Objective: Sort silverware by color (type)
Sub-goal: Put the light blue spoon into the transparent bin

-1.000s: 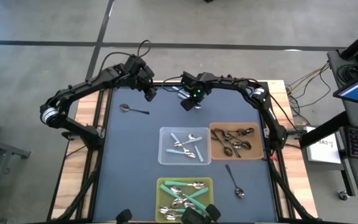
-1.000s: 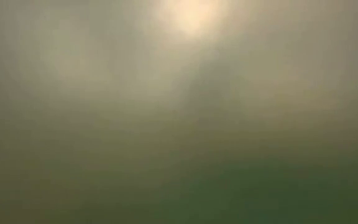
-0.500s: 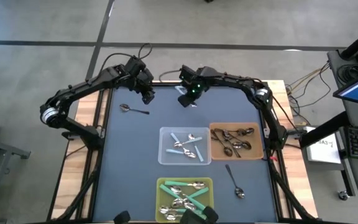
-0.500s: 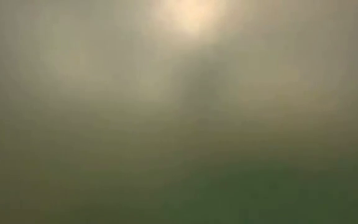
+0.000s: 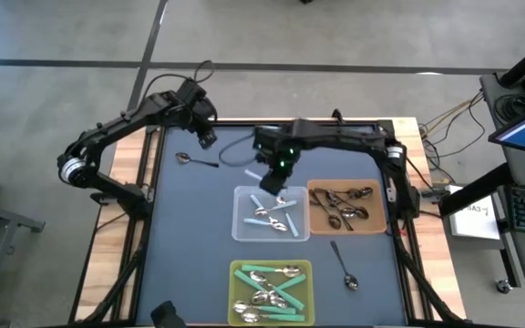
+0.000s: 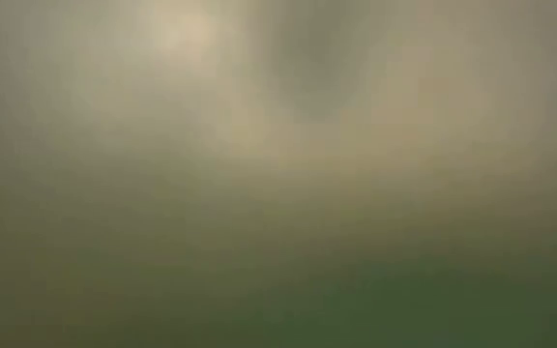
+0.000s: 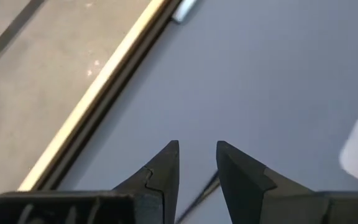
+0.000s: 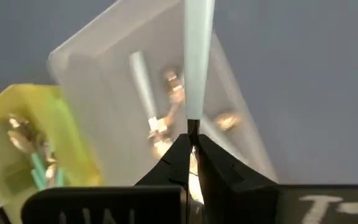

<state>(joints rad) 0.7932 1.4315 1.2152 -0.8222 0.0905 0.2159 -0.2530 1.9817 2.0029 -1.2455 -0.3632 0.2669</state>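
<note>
Open mat left of clear bin (image 5: 272, 215) | brown bin (image 5: 345, 207) crowds its right | yellow-green bin (image 5: 272, 292) sits below

- A thick blur fills the low view; no object, arm or table edge can be made out.
- Pale, warm glow toward the upper part, murky green toward the lower part.

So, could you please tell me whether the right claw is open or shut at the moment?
Shut. The right claw is pinched on a light blue spoon, whose handle sticks out from between the fingers, above the clear bin.
</note>
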